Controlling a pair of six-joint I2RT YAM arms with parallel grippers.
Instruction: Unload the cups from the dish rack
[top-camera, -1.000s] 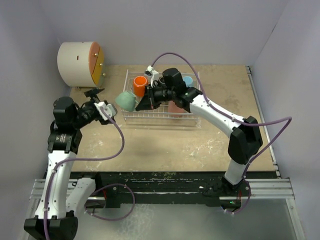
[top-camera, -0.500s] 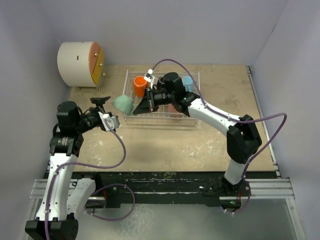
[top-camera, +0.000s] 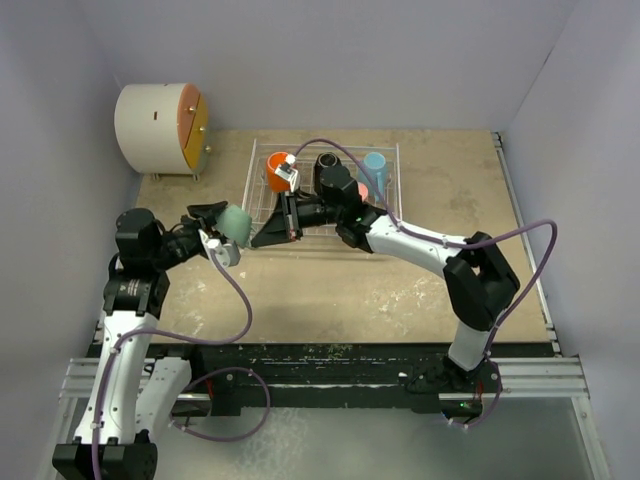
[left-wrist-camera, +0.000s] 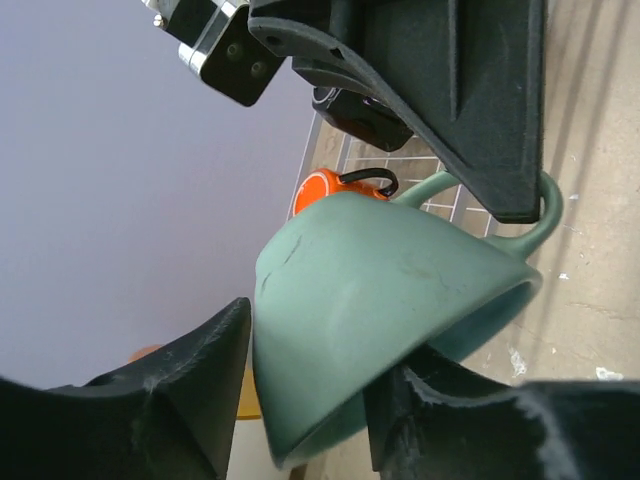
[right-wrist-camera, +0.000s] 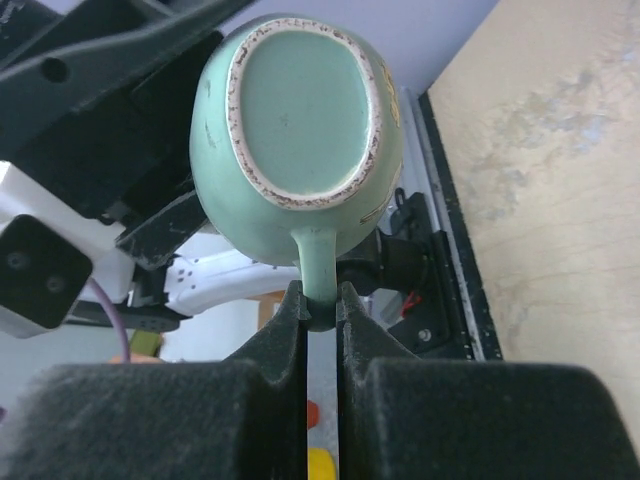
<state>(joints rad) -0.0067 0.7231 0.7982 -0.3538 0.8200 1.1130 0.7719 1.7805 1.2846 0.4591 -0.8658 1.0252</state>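
The teal-green mug (top-camera: 236, 221) hangs above the table just left of the dish rack (top-camera: 390, 215). My right gripper (top-camera: 258, 238) is shut on its handle (right-wrist-camera: 318, 270), the mug's base (right-wrist-camera: 305, 105) facing that wrist camera. My left gripper (left-wrist-camera: 320, 350) closes on the mug's body (left-wrist-camera: 380, 290), one finger outside the wall and one at the rim. In the rack stand the orange mug (top-camera: 274, 165), the black mug (top-camera: 328, 162) and the light blue mug (top-camera: 375, 163). The pink tumbler (top-camera: 362, 190) is partly hidden by the right arm.
A white drum with an orange-yellow face (top-camera: 160, 128) stands at the back left corner. Walls close in the table at the back and on both sides. A black rail (top-camera: 330, 355) runs along the near edge.
The right gripper carried the teal-green mug left, out over the rack's left edge. The left gripper came up to it and closed its fingers around the mug's body.
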